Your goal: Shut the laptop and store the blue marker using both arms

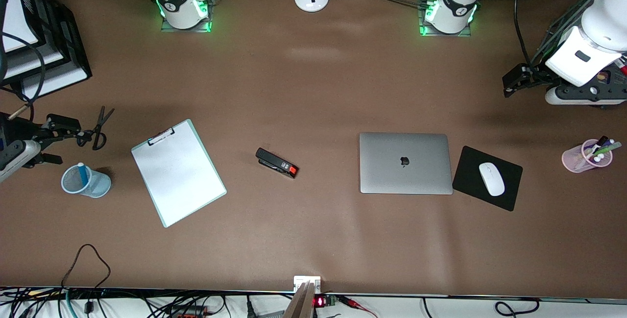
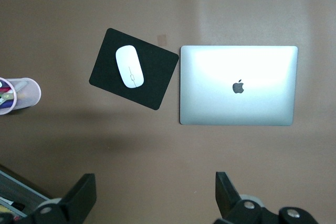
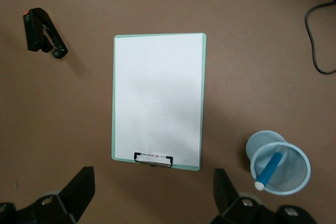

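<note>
The laptop [image 1: 405, 163] lies shut on the table with its apple logo up; it also shows in the left wrist view [image 2: 239, 85]. The blue marker [image 1: 83, 173] stands white end up in a light blue mesh cup [image 1: 100, 186] at the right arm's end; the right wrist view shows the blue marker [image 3: 270, 168] in the mesh cup [image 3: 303, 174] too. My left gripper [image 1: 508, 85] hangs open and empty over bare table at the left arm's end; it shows in its own view [image 2: 155, 198]. My right gripper [image 1: 68, 144] hangs open and empty over the table beside the scissors; it shows in its own view [image 3: 152, 195].
A black mouse pad [image 1: 470, 173] with a white mouse [image 1: 491, 179] lies beside the laptop. A pink cup of pens [image 1: 586, 156] stands at the left arm's end. A clipboard [image 1: 178, 171], a black stapler [image 1: 277, 162], scissors [image 1: 99, 129] and black paper trays [image 1: 39, 38] are there too.
</note>
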